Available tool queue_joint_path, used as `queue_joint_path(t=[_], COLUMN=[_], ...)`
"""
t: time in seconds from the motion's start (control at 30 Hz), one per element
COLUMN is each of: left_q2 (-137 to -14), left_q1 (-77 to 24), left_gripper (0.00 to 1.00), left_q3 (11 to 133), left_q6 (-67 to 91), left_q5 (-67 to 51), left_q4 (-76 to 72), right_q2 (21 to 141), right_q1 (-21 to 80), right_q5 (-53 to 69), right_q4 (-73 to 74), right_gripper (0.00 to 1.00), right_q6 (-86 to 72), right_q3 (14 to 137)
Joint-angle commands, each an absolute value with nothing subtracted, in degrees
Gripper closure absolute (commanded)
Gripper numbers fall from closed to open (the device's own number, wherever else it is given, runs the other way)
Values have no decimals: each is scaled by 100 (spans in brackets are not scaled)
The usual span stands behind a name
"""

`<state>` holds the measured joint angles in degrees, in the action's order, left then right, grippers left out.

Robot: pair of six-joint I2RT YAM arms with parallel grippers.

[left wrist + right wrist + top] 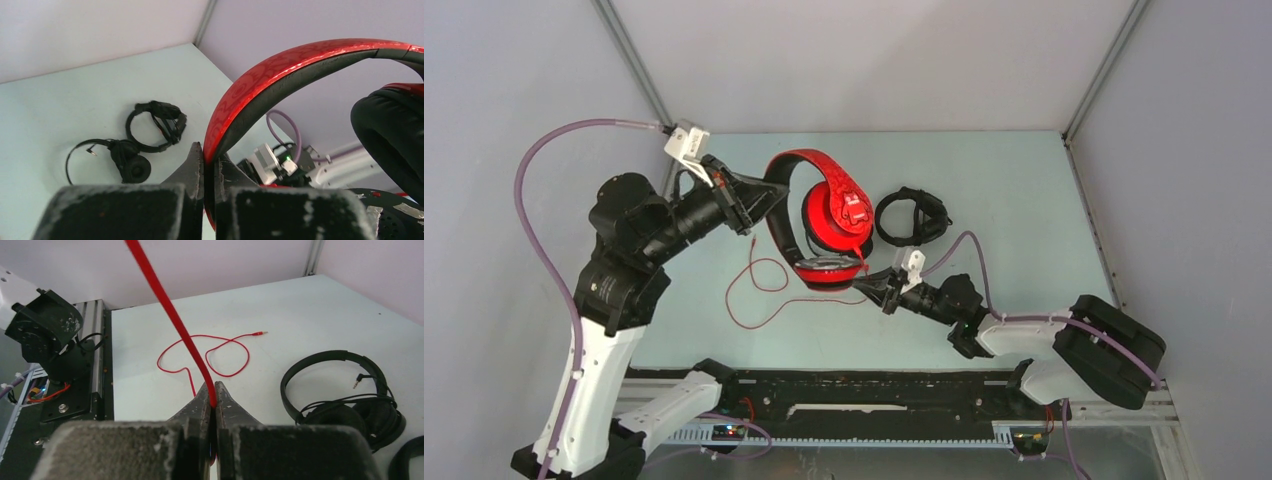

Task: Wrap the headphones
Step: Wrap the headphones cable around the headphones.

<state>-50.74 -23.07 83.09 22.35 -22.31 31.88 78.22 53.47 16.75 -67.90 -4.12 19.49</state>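
The red headphones (829,215) are in the air above the table, and my left gripper (769,192) is shut on their headband (300,62). My right gripper (876,287) sits just below the lower cup, shut on the red cable (170,305), which runs taut up and out of the right wrist view. The rest of the thin cable (754,290) loops loosely on the table, ending at its plug (260,333). Two black headphones (911,215) lie on the table: a slim one with round cups (127,162) and a bulkier one (157,125).
A black rail (874,385) runs along the near edge between the arm bases. Grey walls close in the table at the back and sides. My right arm's wrist (285,165) is close under the red headband. The left arm's base (45,335) stands at the table's near edge.
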Motion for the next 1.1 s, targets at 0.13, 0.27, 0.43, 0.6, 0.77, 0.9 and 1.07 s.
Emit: queue_joint_path(t=[0.13,0.27,0.43,0.6,0.77,0.9,1.07], left_q2=[-5226,-5231,-5064,-5139,-5430,-5599,-5777], left_q1=[-2305,-2335,-2409,-2632,-3157,-3457,-3763], left_gripper=[100,100,100,100,100,100,100], left_q3=[8099,7902,7480,7054,7114,7154,7144], left_q6=[2121,1907,1773,1334,339,-164,-674], left_q5=[-4121,-4378,-4719,-4874,-4039,-3259,-1913], left_q4=[3367,3696,3649,4012,4954,5231,5452], right_q2=[7592,7472,7337,7178,6926,6690,6380], right_q1=[5013,4915,4727,4463,4158,3832,3621], right_q5=[1711,1606,1572,1637,1665,1861,2108], right_q4=[-6742,-6552,-6165,-5775,-4996,-4230,-2931], right_gripper=[100,100,100,100,100,100,100], right_q6=[-396,-320,-275,-289,-439,-654,-810], right_q3=[2270,2373,2601,2811,3090,3381,3881])
